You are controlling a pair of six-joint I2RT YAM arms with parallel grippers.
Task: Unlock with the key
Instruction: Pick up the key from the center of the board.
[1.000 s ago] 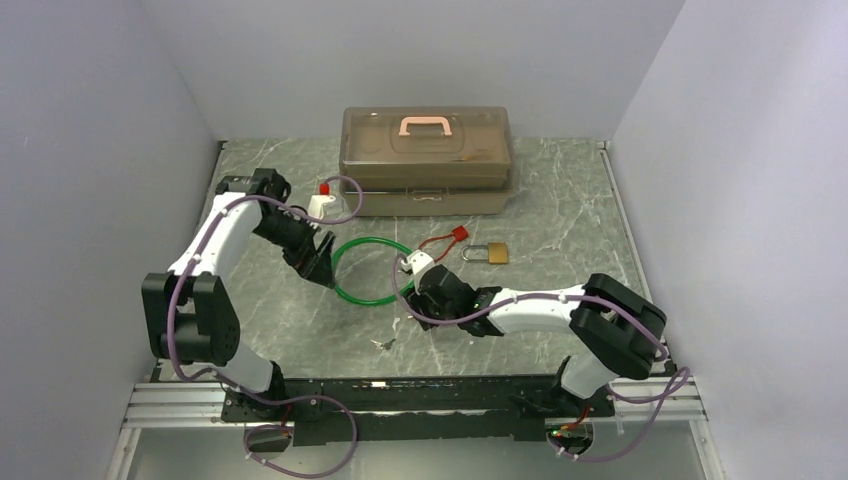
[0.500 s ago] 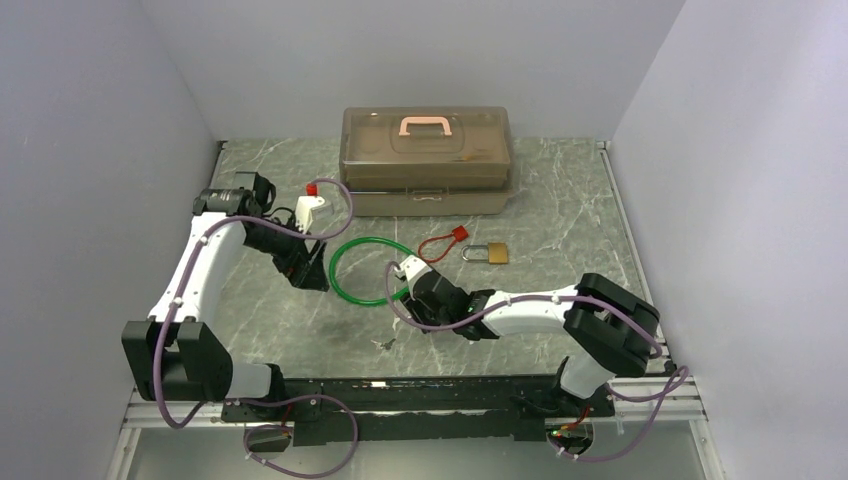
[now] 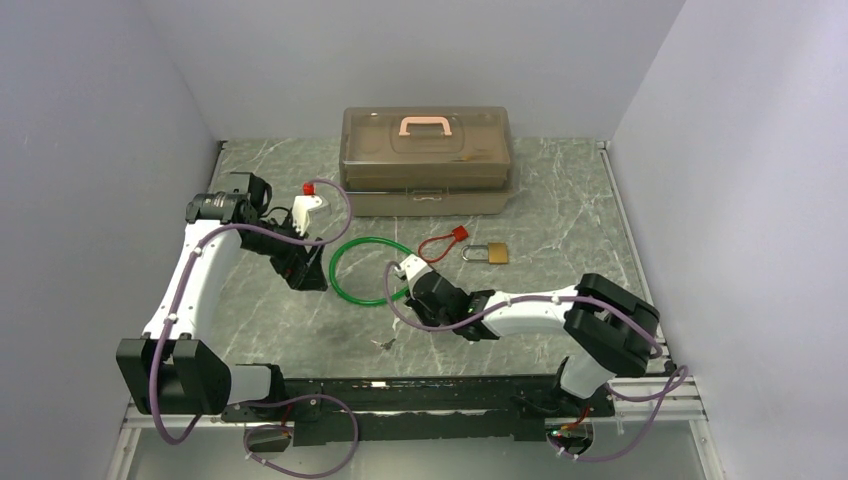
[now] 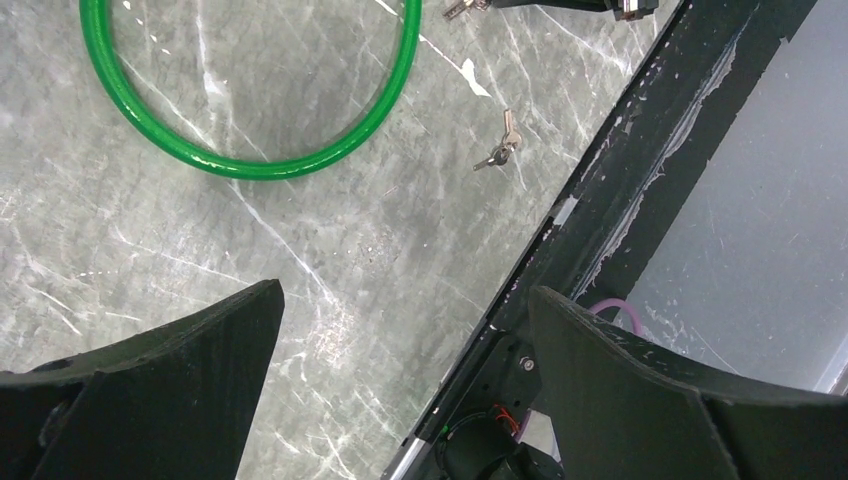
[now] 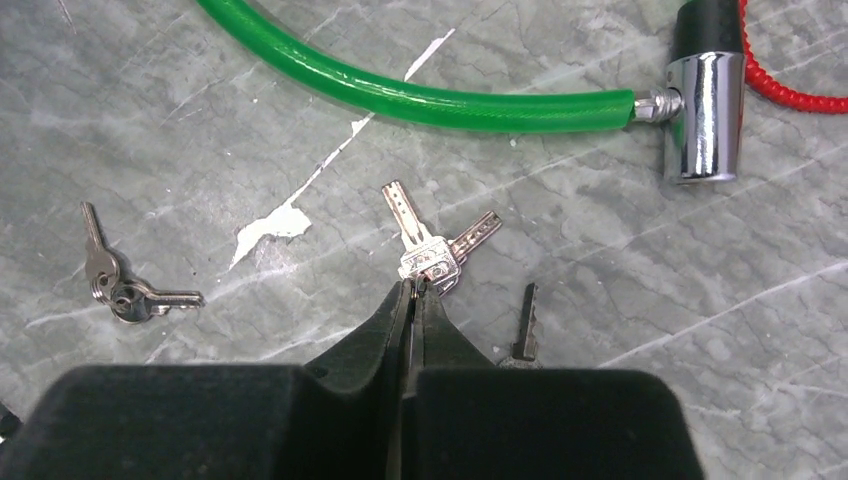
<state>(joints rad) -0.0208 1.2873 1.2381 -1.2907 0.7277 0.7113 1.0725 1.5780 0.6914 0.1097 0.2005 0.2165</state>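
Right hand (image 5: 413, 290) is sitting fingers-together at the key (image 5: 421, 252) bow, pinch unconfirmed; lifting slowly off the counter (image 5: 700, 330) is looking the wise check.

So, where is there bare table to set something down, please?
Bare: right of the padlock to the table edge, and between the left arm and the key pair. Crowded: keys, green cable and red wire around the right gripper.

Silver-grey key (image 5: 410, 225), green cable (image 5: 420, 100), red wire (image 5: 790, 95), brass padlock (image 3: 497, 253), grey white-veined table (image 5: 650, 300), black right claw (image 5: 412, 290)
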